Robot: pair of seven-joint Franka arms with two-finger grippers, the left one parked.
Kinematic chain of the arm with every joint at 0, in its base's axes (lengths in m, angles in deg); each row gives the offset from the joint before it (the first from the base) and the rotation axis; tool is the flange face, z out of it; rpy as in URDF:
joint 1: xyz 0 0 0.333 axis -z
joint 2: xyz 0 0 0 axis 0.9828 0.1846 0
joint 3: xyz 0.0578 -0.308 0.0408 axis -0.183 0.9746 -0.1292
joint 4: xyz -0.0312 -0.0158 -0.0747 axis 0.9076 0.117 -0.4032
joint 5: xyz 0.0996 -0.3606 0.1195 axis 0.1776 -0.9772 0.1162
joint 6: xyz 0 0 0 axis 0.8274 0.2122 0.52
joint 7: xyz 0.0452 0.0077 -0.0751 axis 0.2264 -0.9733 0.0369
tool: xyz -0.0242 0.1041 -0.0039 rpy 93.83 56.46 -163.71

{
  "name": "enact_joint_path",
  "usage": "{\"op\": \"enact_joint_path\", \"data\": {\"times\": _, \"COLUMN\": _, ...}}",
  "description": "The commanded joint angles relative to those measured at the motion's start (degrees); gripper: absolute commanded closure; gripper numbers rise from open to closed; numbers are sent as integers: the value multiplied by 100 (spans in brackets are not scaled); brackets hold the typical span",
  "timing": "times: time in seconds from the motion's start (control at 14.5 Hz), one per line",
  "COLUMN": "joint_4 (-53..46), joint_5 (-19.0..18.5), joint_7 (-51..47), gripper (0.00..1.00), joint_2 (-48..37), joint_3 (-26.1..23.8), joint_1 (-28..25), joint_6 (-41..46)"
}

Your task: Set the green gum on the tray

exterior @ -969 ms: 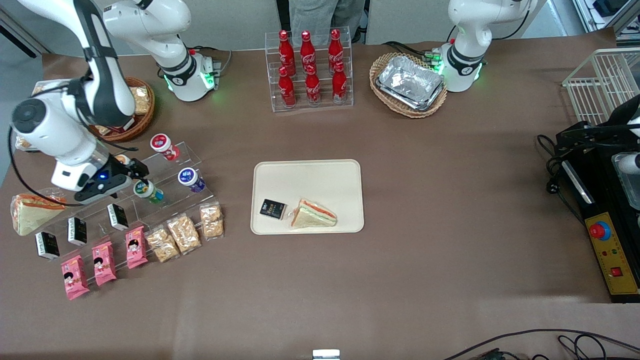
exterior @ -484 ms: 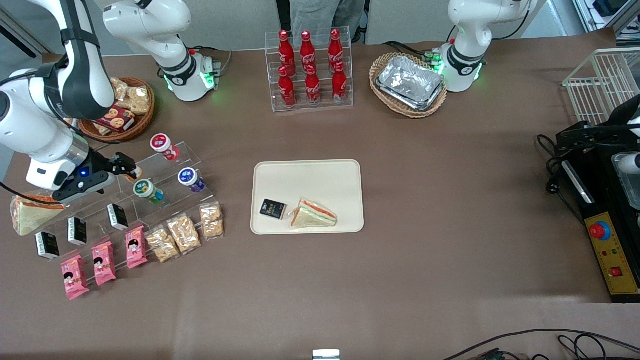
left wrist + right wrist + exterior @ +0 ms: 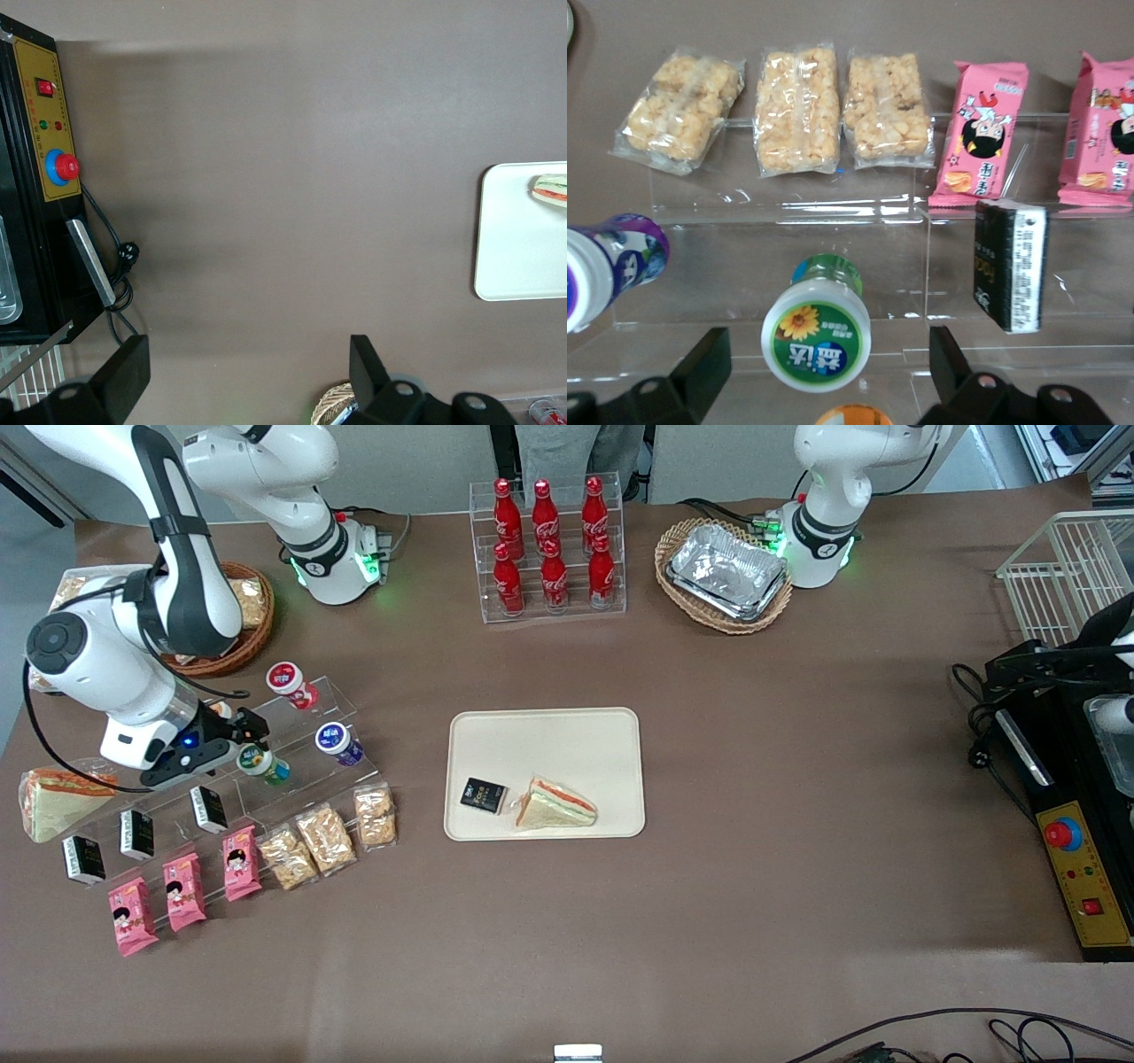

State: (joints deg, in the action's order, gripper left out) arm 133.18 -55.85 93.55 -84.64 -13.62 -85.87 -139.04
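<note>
Green gum under the open pincer.

A brown table cover fills almost the whole front view, matte and evenly lit, with only soft shadows on it. Along the top edge runs a pale strip of wall, and in the upper left corner of the frame a grey floor shows. At the upper right a white wire rack juts in. Below it, on the right edge, sits a black control box with a red button. Dark cables curl across the lower right corner.
</note>
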Motion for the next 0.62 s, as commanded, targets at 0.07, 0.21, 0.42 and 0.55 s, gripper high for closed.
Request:
{"op": "enact_joint_path", "data": {"times": 0.07, "joint_4": 547, "joint_5": 112, "joint_7": 21, "gripper": 0, "joint_2": -40, "joint_3": 9, "joint_1": -96, "joint_6": -726}}
{"op": "enact_joint_path", "data": {"times": 0.21, "joint_4": 618, "joint_5": 112, "joint_7": 21, "gripper": 0, "joint_2": -22, "joint_3": 9, "joint_1": -96, "joint_6": -824}}
{"op": "enact_joint_path", "data": {"times": 0.42, "joint_4": 627, "joint_5": 112, "joint_7": 21, "gripper": 0, "joint_2": 57, "joint_3": 9, "joint_1": -96, "joint_6": -851}}
{"op": "enact_joint_path", "data": {"times": 0.55, "joint_4": 627, "joint_5": 112, "joint_7": 21, "gripper": 5, "joint_2": 101, "joint_3": 9, "joint_1": -96, "joint_6": -895}}
